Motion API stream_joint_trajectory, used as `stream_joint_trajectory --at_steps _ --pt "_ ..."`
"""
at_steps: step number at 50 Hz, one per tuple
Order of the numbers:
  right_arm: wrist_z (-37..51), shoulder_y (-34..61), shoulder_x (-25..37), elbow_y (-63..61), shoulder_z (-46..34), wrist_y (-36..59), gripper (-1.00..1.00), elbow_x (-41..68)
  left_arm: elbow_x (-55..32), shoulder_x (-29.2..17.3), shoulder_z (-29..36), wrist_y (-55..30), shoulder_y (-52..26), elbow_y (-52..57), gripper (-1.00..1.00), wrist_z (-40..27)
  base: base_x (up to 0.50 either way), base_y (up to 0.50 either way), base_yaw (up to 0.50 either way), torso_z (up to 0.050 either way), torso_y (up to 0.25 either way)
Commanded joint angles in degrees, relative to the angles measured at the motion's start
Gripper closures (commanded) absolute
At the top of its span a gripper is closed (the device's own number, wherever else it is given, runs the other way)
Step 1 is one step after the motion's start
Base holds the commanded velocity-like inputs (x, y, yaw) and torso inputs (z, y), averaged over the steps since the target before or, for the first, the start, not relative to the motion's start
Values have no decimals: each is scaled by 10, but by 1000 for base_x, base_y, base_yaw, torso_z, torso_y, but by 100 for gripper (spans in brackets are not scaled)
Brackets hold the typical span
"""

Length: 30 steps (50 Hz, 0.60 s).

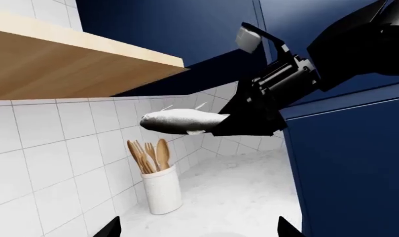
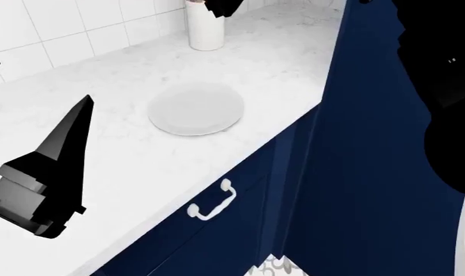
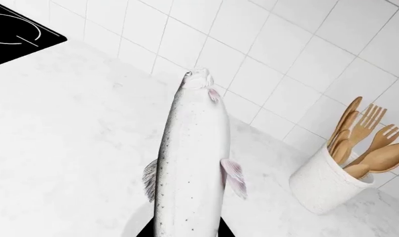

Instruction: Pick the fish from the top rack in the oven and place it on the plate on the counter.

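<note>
My right gripper is shut on the fish, a slender silvery-grey body pointing head away from the jaws. In the left wrist view the fish hangs level in the air above the counter, held at its tail end by the right gripper. The round white plate lies bare on the counter near its front edge. My left gripper is open with nothing between its fingers, low over the counter to the left of the plate. The oven and the top rack are out of view.
A white utensil holder with wooden spoons and forks stands by the tiled wall. A wooden shelf hangs above it. A black cooktop sits further along. Navy cabinets with a white handle run below and beside.
</note>
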Motion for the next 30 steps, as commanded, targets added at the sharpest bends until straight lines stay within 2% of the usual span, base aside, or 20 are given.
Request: stream_joint_trajectory --at_steps 1,24,30 --pt "0 2 0 -3 8 -4 100 -4 -6 -4 2 3 -2 -1 -100 -5 199 194 0 0 0" --pt "7 2 0 -3 8 3 100 0 -3 -2 2 1 -2 0 -100 -3 197 192 0 0 1" --pt "8 -1 0 -2 7 1 100 -1 -6 -5 4 3 -4 -1 -100 -7 4 4 0 0 2"
